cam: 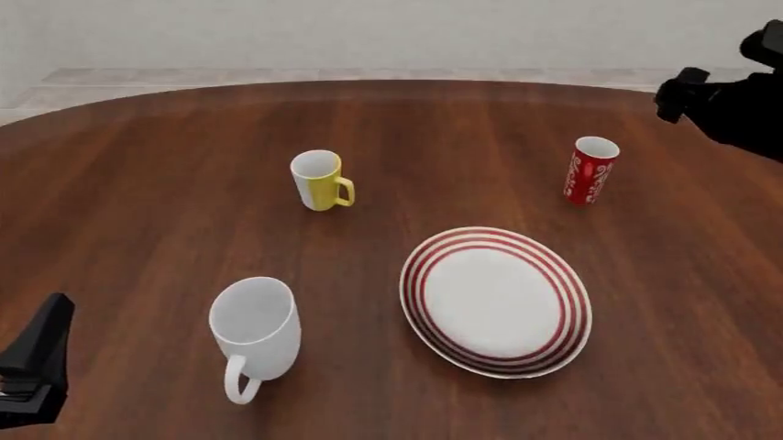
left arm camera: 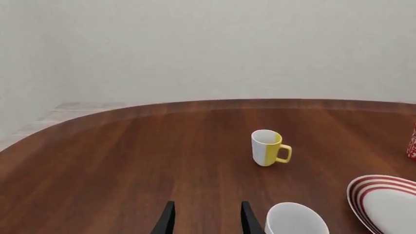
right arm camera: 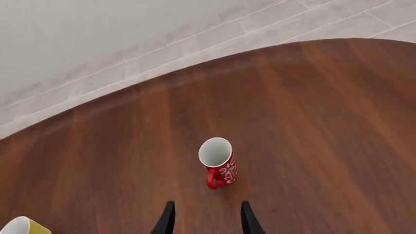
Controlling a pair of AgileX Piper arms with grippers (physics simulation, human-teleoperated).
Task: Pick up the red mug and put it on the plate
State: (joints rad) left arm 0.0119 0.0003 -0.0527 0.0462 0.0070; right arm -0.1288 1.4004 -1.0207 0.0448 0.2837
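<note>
Dark brown wood ran the whole width of the surface (cam: 147,183), rounded at its far edge against a pale wall and a strip of light floor. Toward the far right stood the red mug (cam: 592,170), upright, white inside, its handle turned toward the front view and visible also from the right wrist camera. Nearer and a little to its left lay the plate (cam: 423,307), red rings round a bare white middle, well apart from the mug. The right claw (right arm camera: 205,219) hung above and just short of the mug, its two dark fingers spread with nothing between them — released, not yet on anything. The left claw (left arm camera: 205,219) sat low at the near left, likewise spread and empty, with the large white mug (cam: 255,328) just beside it and the yellow-and-white mug (cam: 321,180) farther out. To my eye the reach was only lining up. The mug was tall and slim, so a finger coming down off-centre could nudge the rim and tip it over; the handle, lying on the claw's side, might catch a finger and twist the mug. A grip too high could let it swing — and set it on the plate's raised rim, where it would topple.
</note>
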